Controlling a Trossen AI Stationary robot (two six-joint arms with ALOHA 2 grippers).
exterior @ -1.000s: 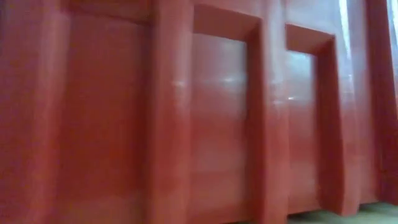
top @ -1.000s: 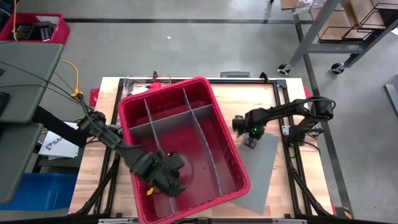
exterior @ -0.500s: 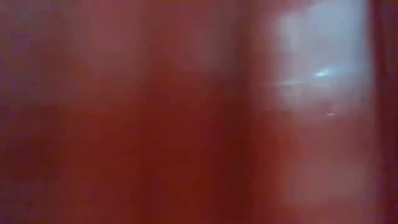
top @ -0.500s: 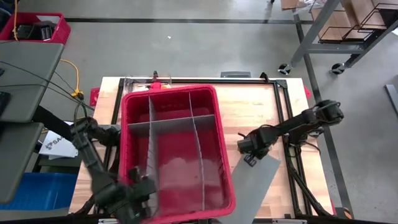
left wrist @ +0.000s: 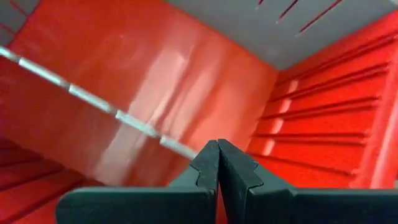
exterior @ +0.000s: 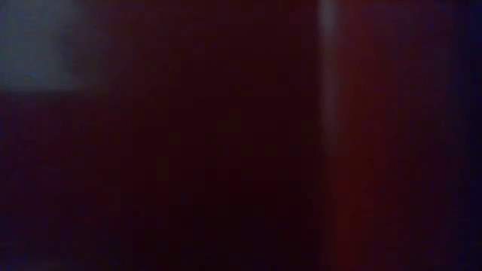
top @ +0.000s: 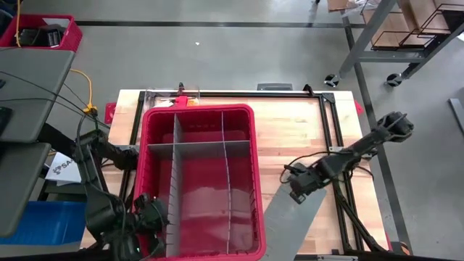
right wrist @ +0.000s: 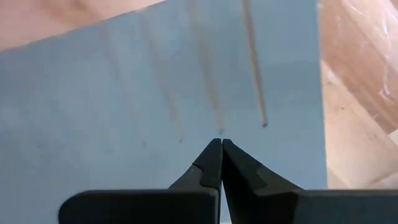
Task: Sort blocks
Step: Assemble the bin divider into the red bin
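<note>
No blocks visible – likely light, rigid, slick; pinch flat sides. Left claw (left wrist: 217, 163) shut empty at red bin (top: 250, 181); right claw (right wrist: 221, 158) shut empty over grey sheet (right wrist: 155, 93).

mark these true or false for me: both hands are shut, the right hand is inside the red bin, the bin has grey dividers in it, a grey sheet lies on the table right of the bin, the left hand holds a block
1. Both hands are shut. True: the left hand and the right hand each have their fingers pressed together.
2. The right hand is inside the red bin. False: it is outside the red bin, over the grey sheet.
3. The bin has grey dividers in it. True: the grey dividers split it into compartments.
4. A grey sheet lies on the table right of the bin. True: it lies flat on the wooden table.
5. The left hand holds a block. False: its fingers are shut on nothing, at the bin's near left corner.
</note>
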